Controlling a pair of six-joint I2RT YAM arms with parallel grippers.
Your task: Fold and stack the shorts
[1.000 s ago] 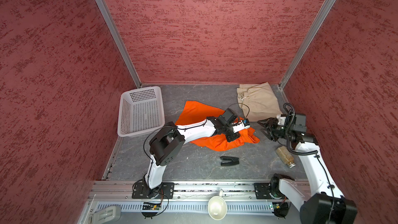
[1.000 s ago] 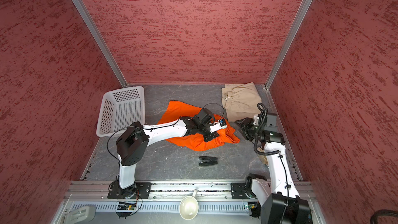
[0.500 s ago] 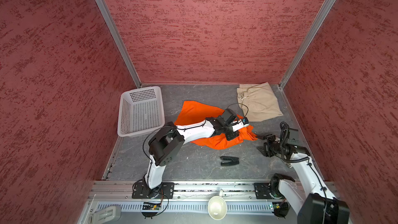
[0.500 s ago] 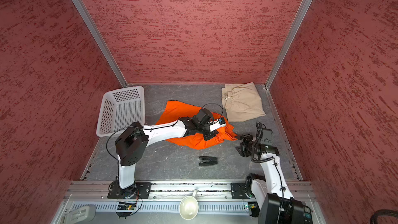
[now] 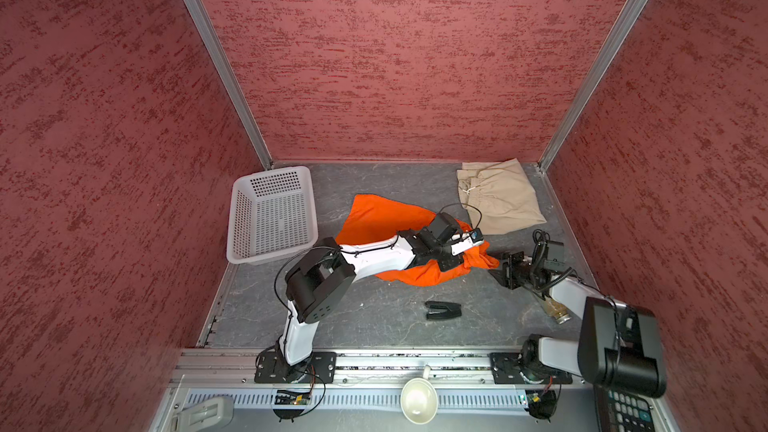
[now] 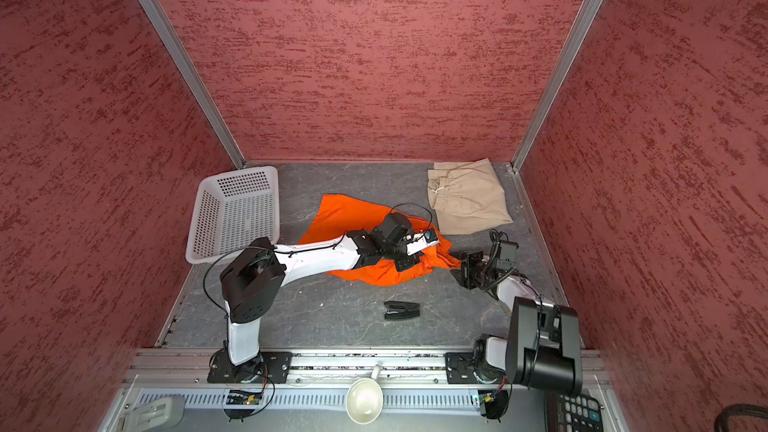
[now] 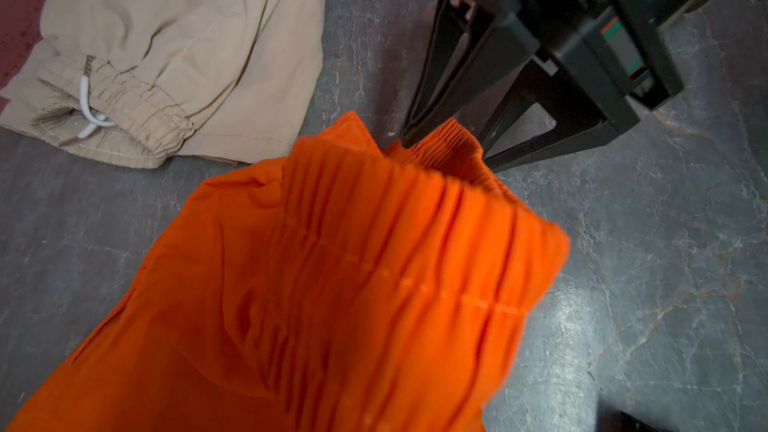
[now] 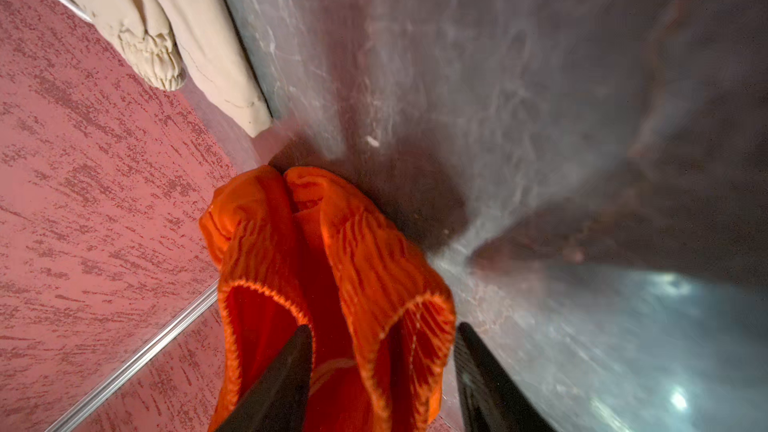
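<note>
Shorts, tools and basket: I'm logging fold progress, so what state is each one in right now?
orange shorts: unfolded and bunched, waistband end lifted off the table
left tool: shut on the orange shorts
right tool: open, fingers straddling one waistband layer
beige shorts: folded, lying flat in the far right corner
basket: upright, nothing visible inside

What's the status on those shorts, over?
Left gripper shut on orange shorts, cloth bunched. Right gripper open, straddling the waistband. Beige shorts folded in far right corner. Small black object lies apart on the table.
</note>
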